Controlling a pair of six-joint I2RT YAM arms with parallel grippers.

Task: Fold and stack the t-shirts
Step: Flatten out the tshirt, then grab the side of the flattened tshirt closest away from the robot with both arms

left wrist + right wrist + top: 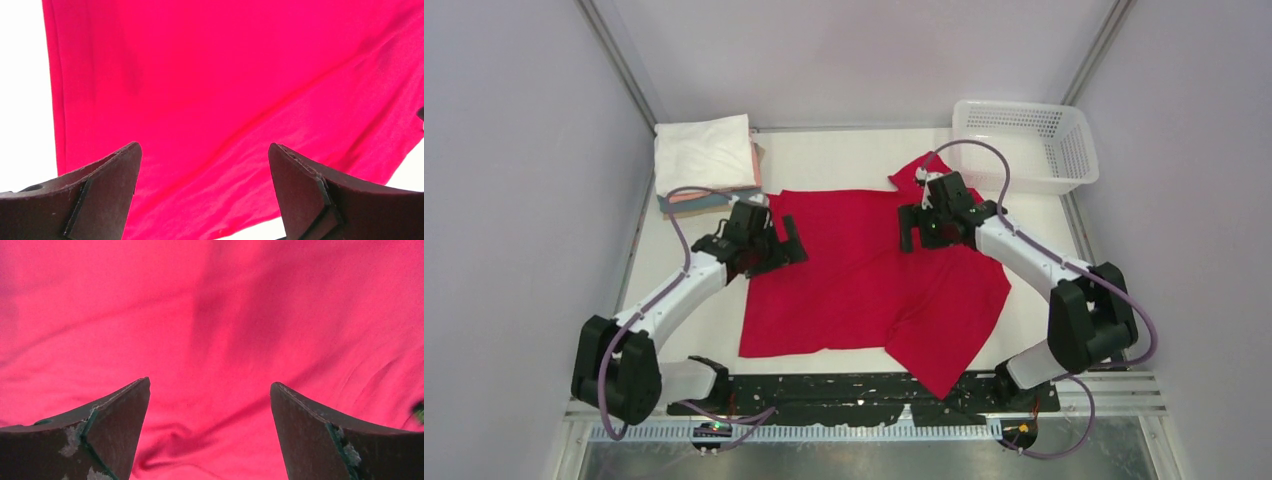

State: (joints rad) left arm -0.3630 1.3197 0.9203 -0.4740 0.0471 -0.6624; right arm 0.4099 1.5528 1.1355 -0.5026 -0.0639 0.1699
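Observation:
A plain bright red t-shirt lies spread and partly folded in the middle of the table, one corner reaching toward the front edge. It fills most of the left wrist view and the right wrist view. My left gripper is open and empty over the shirt's left edge. My right gripper is open and empty over the shirt's upper right part. A stack of folded t-shirts, white on top with salmon pink and teal blue edges showing below, sits at the back left.
A white plastic mesh basket stands at the back right corner. Bare white table shows between the stack and the basket. Grey walls close in both sides. A black strip runs along the near edge.

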